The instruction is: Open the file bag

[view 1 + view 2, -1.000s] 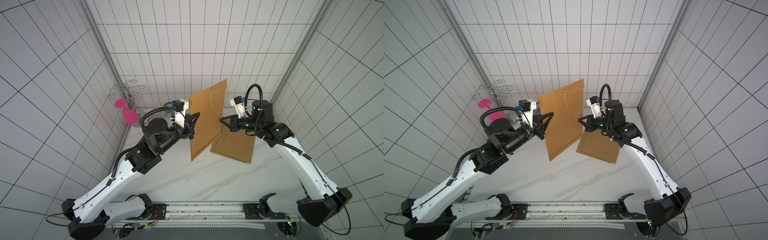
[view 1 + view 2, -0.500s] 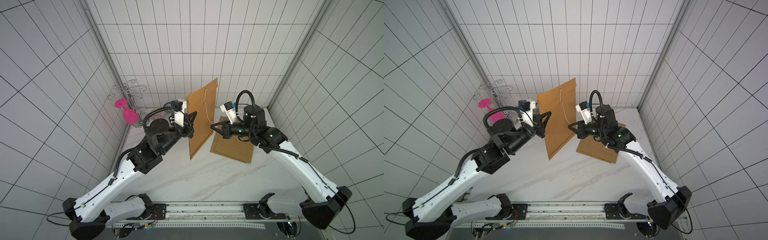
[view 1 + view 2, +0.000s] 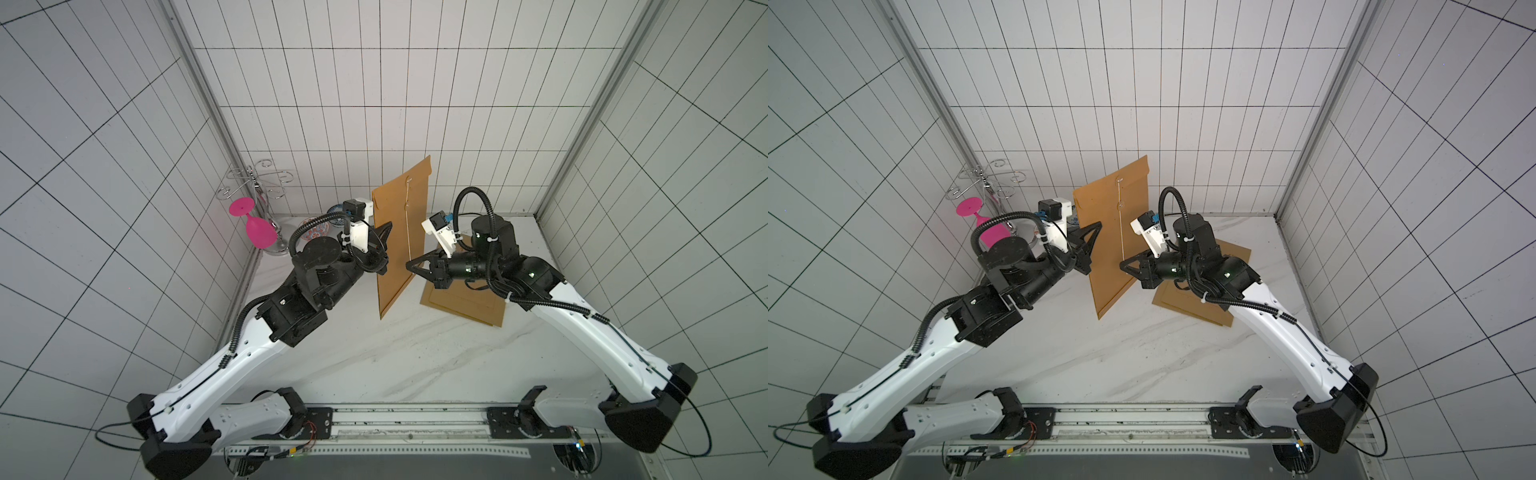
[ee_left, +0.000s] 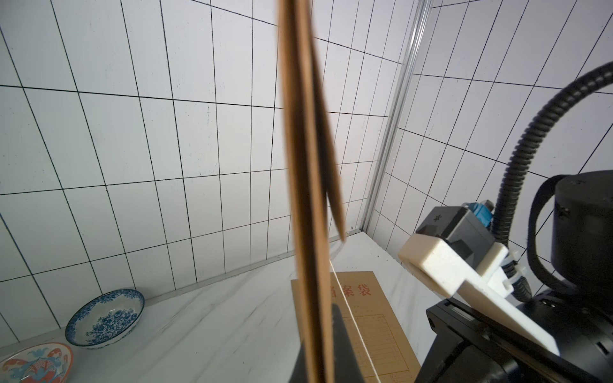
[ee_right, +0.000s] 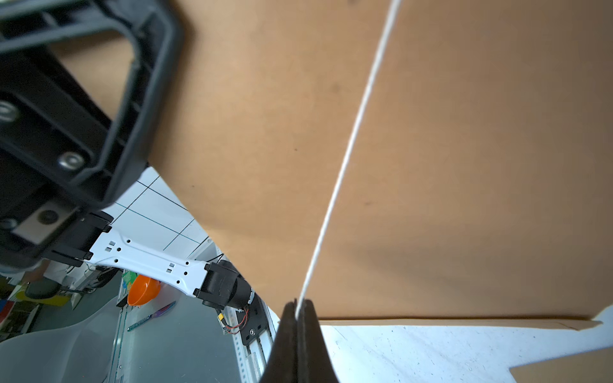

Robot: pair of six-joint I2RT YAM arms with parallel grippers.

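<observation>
The file bag (image 3: 395,232) (image 3: 1106,249) is a brown paper envelope held upright above the table, one corner low. My left gripper (image 3: 384,243) (image 3: 1095,235) (image 4: 318,359) is shut on its side edge. A white string (image 3: 409,224) (image 3: 1121,232) (image 5: 348,156) runs taut from the flap's button down the bag's face. My right gripper (image 3: 409,262) (image 3: 1122,264) (image 5: 298,308) is shut on the string's lower end, close in front of the bag. In the left wrist view the bag (image 4: 303,165) shows edge-on, its flap (image 4: 331,185) standing slightly off.
A second brown envelope (image 3: 469,299) (image 3: 1200,301) (image 4: 374,315) lies flat on the marble table under my right arm. A pink goblet (image 3: 255,230) and wire rack (image 3: 257,183) stand back left. A blue-patterned bowl (image 4: 104,318) and painted plate (image 4: 36,364) sit near the back wall.
My right gripper has moved left and toward the front with the string, which now lies straight along the bag's face instead of slanting out. The bag has turned more edge-on.
</observation>
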